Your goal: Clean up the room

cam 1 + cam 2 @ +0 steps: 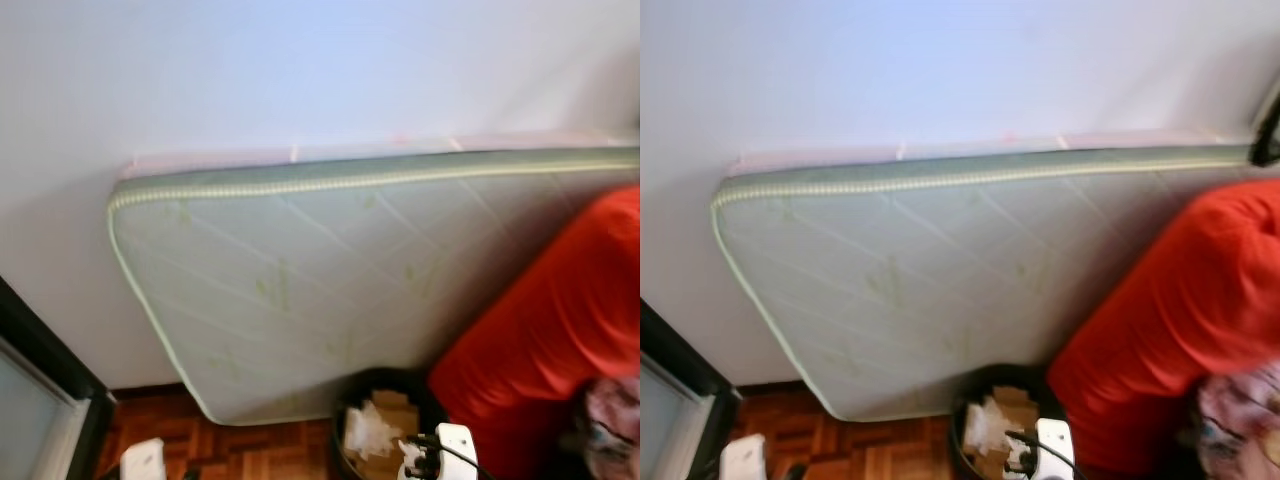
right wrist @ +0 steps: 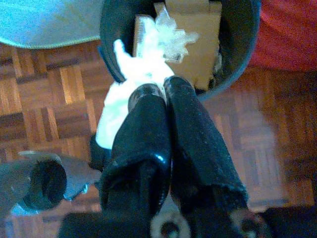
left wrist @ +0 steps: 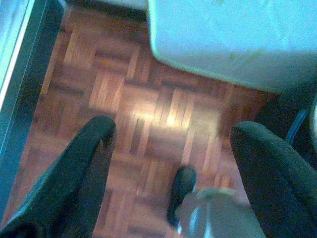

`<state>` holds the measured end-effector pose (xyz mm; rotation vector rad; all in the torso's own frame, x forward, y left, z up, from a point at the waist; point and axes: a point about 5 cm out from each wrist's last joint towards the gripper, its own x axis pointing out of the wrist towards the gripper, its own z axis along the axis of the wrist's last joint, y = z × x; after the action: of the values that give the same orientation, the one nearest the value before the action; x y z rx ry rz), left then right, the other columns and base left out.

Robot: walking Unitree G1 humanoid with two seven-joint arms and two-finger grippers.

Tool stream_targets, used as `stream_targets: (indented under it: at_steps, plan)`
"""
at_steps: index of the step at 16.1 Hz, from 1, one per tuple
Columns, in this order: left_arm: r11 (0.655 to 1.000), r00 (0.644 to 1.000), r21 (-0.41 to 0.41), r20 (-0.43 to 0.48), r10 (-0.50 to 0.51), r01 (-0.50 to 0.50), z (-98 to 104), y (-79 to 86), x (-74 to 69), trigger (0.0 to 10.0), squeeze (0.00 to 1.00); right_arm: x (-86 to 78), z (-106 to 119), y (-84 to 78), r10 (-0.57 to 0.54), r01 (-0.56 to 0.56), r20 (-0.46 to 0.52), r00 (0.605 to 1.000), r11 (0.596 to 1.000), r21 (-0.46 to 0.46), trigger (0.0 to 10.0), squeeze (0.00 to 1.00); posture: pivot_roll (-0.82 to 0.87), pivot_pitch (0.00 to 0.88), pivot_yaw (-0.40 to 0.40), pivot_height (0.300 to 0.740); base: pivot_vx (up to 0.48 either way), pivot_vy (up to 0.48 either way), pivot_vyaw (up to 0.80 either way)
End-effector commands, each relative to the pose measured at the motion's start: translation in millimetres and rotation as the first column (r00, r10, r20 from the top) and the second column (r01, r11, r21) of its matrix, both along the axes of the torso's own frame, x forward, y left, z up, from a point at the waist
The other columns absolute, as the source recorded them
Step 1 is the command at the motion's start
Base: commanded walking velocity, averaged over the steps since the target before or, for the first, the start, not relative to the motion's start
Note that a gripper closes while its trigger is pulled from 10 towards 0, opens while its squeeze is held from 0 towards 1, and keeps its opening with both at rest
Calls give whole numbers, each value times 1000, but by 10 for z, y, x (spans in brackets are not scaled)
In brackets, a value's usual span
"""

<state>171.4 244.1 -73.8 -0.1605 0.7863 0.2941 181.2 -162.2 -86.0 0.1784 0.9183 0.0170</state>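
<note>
The pale green quilted cloth mattress [image 1: 330,300] before me looks soft and matt, stitched in diamonds, with a ribbed woven piping along its edge. The reddish-brown parquet wood floor [image 3: 143,114] is smooth and glossy, throwing back a bright patch of light. My right gripper [image 2: 166,99] has two black fingers with a slick, faintly shiny rubbery skin, pressed together on a white crumpled sheet [image 2: 126,99], thin plastic or tissue, I cannot say which. The round black bin [image 2: 237,44] looks like smooth plastic, holding matt brown cardboard [image 2: 195,34]. The red cloth cushion [image 1: 550,320] looks soft and dull.
</note>
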Motion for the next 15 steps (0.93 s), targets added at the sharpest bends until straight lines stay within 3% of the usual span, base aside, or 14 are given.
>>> stream_targets:
  at_steps: [1, 4, 7, 9, 13, 15]
  plan:
    - [1000, 1000, -2, -9, -14, 14, -22, -39, -27, 10000, 0, 4, 2, -32, -15, 15, -1, 1000, 1000, -19, 10000, 0, 53, 0, -2, 740, 352, 0, 0]
    - [1000, 1000, 1, 3, -16, 16, -24, -41, -46, 10000, 0, 156, 72, 123, 22, -22, 46, 999, 1000, 6, 10000, 0, 61, 0, -5, 740, 0, 0, 0]
    - [999, 999, -5, 41, -34, 34, -11, -72, -35, 10000, 0, 284, 147, 110, 56, -57, 94, 994, 998, 7, 10000, 0, 96, 0, -11, 740, 0, 0, 0]
    - [999, 997, 2, 59, -45, 45, -10, -89, -50, 10000, 0, 475, 255, 161, 42, -43, 134, 990, 999, 5, 10000, 0, 130, 0, -13, 740, 0, 0, 0]
    - [997, 985, 28, 157, -74, 71, 58, -117, 4, 10000, 0, 803, 484, 178, 2, -2, 233, 972, 1000, -2, 10000, 0, 170, 72, -23, 740, 0, 0, 0]
    - [994, 962, 58, 253, -104, 93, 158, -162, 122, 10000, 0, 911, 579, 206, 21, -23, 287, 958, 1000, 4, 10000, 0, 175, 103, -34, 740, 0, 0, 0]
